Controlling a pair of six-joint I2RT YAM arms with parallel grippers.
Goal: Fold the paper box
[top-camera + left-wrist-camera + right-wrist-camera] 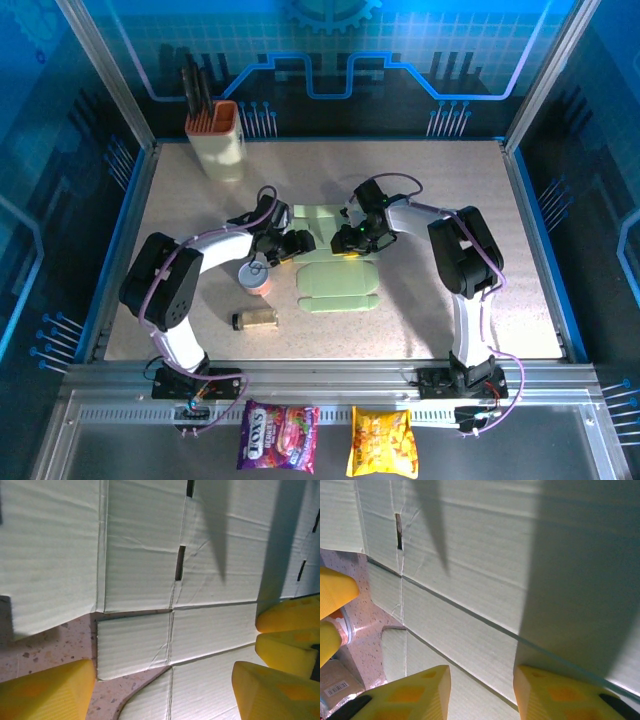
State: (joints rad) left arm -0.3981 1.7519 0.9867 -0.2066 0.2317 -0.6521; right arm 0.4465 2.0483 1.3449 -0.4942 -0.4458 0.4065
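Paper box (338, 290): pale green card cut-out, lying open at the middle of the bench (440, 300), well clear of every edge.
Box layout: a slotted, creased section lies toward the far edge. A wider panel with rounded corners lies toward the near edge.
Box surface: crease lines and narrow slits show up close. One long card edge crosses the right wrist view toward one finger, and whether it is lifted off the bench cannot be told.
Left gripper (298, 243): at the left side of the slotted section, pointing down at the card. Its yellow fingers (45, 692) are spread wide, with card and a patch of bare bench between them and nothing pinched.
Right gripper (352, 238): at the right side of the same section. Its fingers are apart with a clear gap, card shows through the gap, and they are not clamped on it.
Gripper spacing: the two are near each other across the section.
Knife holder (220, 140): cream with an orange rim, upright near the far left corner, with dark handles standing in it.
Can (258, 278): small, upright, left of the box, near the left gripper.
Bottle (255, 320): small, on its side, left of the box, closer to the near edge than the can.
Purple packet (278, 437): on the metal ledge (560, 450) in front of the near edge.
Yellow packet (382, 442): beside the purple one on the same ledge.
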